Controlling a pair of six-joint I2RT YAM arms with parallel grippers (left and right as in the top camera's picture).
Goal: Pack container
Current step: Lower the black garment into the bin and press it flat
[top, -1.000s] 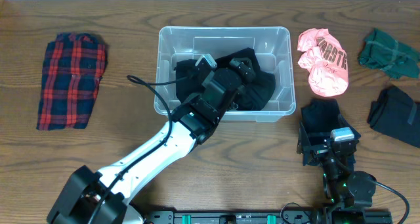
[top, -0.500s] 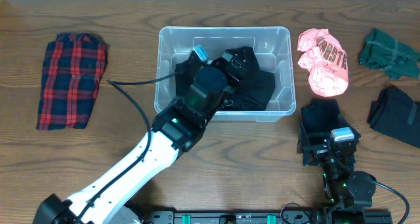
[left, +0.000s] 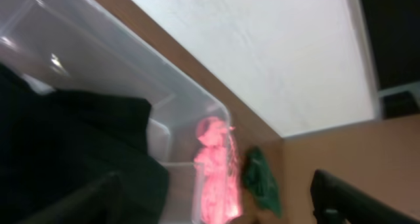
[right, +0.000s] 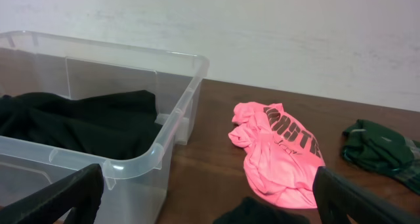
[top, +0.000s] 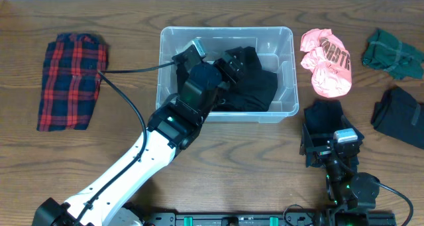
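Observation:
The clear plastic container [top: 285, 40] stands at the table's far middle with a black garment [top: 258, 90] lying in it. My left gripper [top: 232, 60] hovers over that garment inside the container, open and empty. In the left wrist view my left gripper [left: 216, 211] has its fingers wide apart, with the container's far wall [left: 164, 79] and the black garment [left: 65, 152] in view. My right gripper [top: 326, 143] is open and empty at the front right, over another black cloth [top: 323, 114]. In the right wrist view my right gripper [right: 210, 204] faces the container [right: 164, 145].
A red plaid cloth [top: 71, 80] lies at the left. A pink shirt [top: 324, 61], a green garment [top: 392, 54] and a further black garment [top: 401, 116] lie right of the container. The pink shirt [right: 282, 152] and green garment [right: 380, 152] show in the right wrist view.
My left arm has swung left and its wrist has moved toward the container's far left, the gripper staying over the black garment. The right arm has not moved.

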